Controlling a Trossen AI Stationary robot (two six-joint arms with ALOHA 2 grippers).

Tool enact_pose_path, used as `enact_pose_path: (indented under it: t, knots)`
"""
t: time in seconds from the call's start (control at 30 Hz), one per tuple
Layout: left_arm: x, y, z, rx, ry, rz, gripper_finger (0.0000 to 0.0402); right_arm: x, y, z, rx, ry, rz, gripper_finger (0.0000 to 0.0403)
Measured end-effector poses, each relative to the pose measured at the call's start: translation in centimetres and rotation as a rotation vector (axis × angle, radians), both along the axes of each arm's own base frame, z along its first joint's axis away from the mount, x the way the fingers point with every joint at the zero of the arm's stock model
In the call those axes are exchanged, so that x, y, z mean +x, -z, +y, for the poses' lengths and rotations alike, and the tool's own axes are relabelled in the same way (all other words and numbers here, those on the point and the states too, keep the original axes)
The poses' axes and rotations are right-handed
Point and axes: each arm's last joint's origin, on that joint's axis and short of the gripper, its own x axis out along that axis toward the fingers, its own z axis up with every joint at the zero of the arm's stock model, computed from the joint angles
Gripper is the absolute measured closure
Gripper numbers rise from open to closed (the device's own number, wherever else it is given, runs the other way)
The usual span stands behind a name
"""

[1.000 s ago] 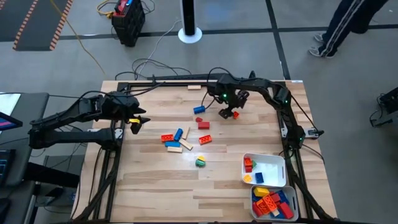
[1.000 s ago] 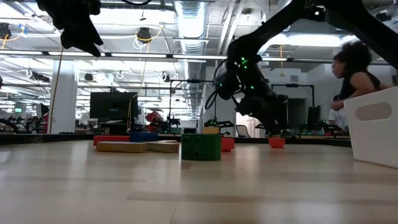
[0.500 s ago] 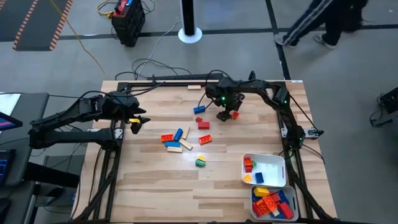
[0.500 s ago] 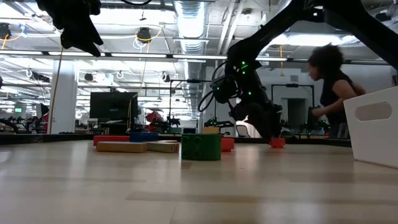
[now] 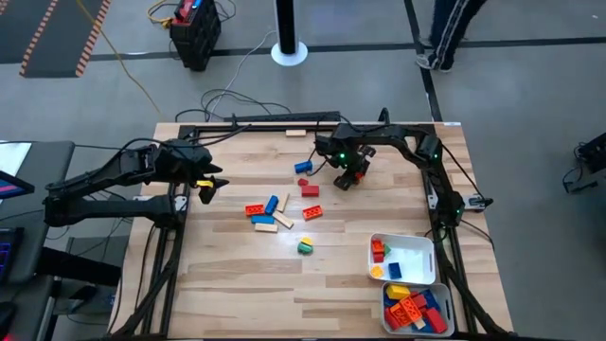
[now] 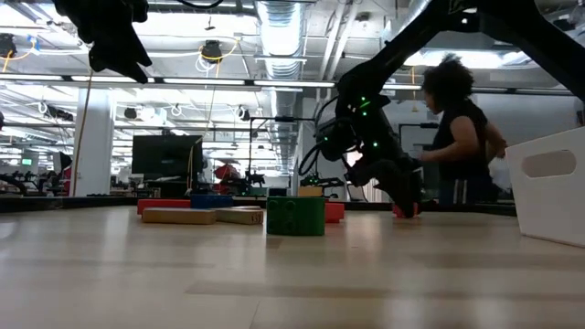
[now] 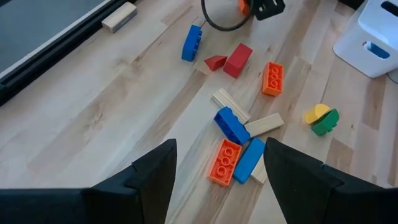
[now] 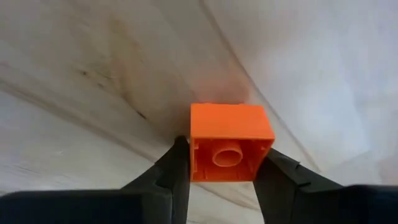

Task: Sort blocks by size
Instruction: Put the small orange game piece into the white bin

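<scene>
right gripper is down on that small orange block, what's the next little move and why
Probably lift straight up: the right gripper has its fingers on both sides of the small orange block, which sits low on the table, far from the white trays.

Bare table before block cluster
</scene>
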Motion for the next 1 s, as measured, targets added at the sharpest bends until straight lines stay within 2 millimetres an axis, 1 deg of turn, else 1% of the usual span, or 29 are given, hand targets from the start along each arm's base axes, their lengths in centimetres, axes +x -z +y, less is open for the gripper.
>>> enact_pose_path:
  t: [0.13,0.27,0.37,0.53,0.63,0.7,0.77,0.87,1.0]
  knots:
    - [0.1,-0.2,0.0,0.001,-0.006,-0.027,0.0168,0.4,-0.2,-0.2,-0.012,-0.009,-0.017,0.0244]
    - [0.2,-0.3,0.1,-0.016,-0.023,-0.044,0.0168,0.3,-0.9,0.1,0.014,-0.025,0.029,0.0244]
    - [0.3,-0.3,0.1,-0.032,-0.037,-0.052,0.0168,0.1,-2.2,1.1,0.037,-0.073,0.056,0.0244]
    - [1.3,-0.5,0.4,-0.052,-0.050,-0.110,0.0168,0.0,-5.2,3.1,0.098,-0.093,-0.030,0.0244]
    - [2.6,-0.6,0.8,-0.063,-0.065,-0.146,0.0168,-0.2,-7.6,4.9,0.112,-0.098,-0.088,0.0244]
    - [3.5,-0.6,1.1,-0.073,-0.075,-0.162,0.0168,-0.4,-9.3,6.4,0.104,-0.130,-0.131,0.0244]
    - [4.4,-0.4,1.4,-0.092,-0.090,-0.172,0.0168,-1.0,-10.5,8.1,0.102,-0.164,-0.163,0.0244]
    - [6.1,0.3,1.9,-0.130,-0.112,-0.162,0.0168,-2.3,-11.6,10.5,0.106,-0.202,-0.224,0.0243]
    - [8.4,1.4,2.1,-0.155,-0.086,-0.136,0.0168,-4.9,-12.1,13.9,0.144,-0.213,-0.292,0.0241]
